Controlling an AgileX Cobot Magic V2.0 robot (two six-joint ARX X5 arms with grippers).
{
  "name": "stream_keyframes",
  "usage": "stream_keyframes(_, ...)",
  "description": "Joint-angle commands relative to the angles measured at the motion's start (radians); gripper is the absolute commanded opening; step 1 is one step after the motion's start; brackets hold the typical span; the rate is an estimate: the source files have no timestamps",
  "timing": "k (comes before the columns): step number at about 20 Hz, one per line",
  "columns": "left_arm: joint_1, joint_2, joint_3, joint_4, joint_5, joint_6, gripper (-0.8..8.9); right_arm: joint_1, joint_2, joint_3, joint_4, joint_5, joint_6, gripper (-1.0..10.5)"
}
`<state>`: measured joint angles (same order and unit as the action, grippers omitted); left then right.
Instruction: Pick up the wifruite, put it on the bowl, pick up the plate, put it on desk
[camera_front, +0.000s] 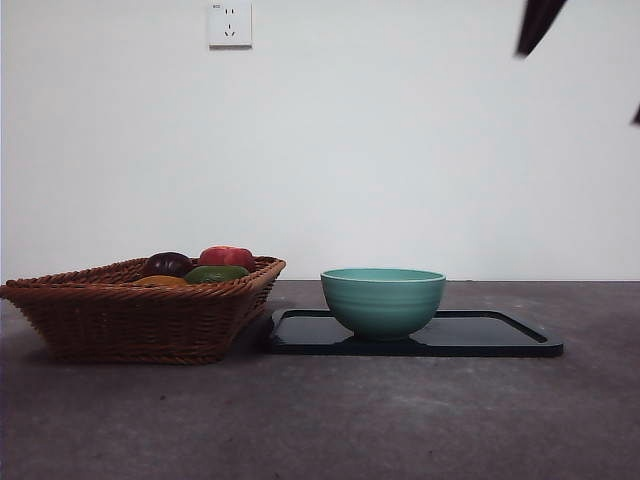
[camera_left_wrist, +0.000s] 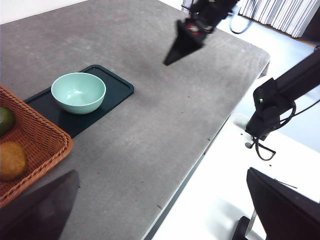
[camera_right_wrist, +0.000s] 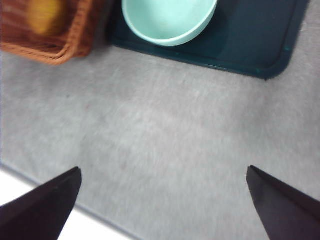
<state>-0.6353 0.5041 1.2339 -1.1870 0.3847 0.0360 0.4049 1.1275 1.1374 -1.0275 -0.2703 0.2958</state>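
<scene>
Both hands, left (camera_left_wrist: 160, 210) and right (camera_right_wrist: 162, 200), hang released; wifruite (camera_left_wrist: 11, 160), seemingly, sits in basket (camera_left_wrist: 35, 135).

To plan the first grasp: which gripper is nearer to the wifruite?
Left. The left gripper hovers beside the basket holding the wifruite; the right gripper hangs beyond the bowl, farther away.
</scene>
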Motion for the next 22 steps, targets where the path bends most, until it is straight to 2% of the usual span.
stream_keyframes(1, -0.007, 0.003, 0.01, 0.005, 0.003, 0.005, 6.26, 0.005, 0.138, 0.091, 0.024, -0.002, -0.002, 5.9)
stream_keyframes(13, -0.007, 0.003, 0.01, 0.005, 0.003, 0.005, 6.26, 0.005, 0.748, 0.579, 0.04, 0.043, -0.008, 5.9)
stream_keyframes(19, -0.007, 0.003, 0.011, 0.005, 0.003, 0.005, 6.26, 0.005, 0.883, 0.639, 0.026, 0.165, -0.008, 5.8)
stream_keyframes(22, -0.007, 0.003, 0.01, 0.005, 0.003, 0.005, 6.26, -0.002, 0.924, 0.637, 0.018, 0.173, -0.014, 5.1)
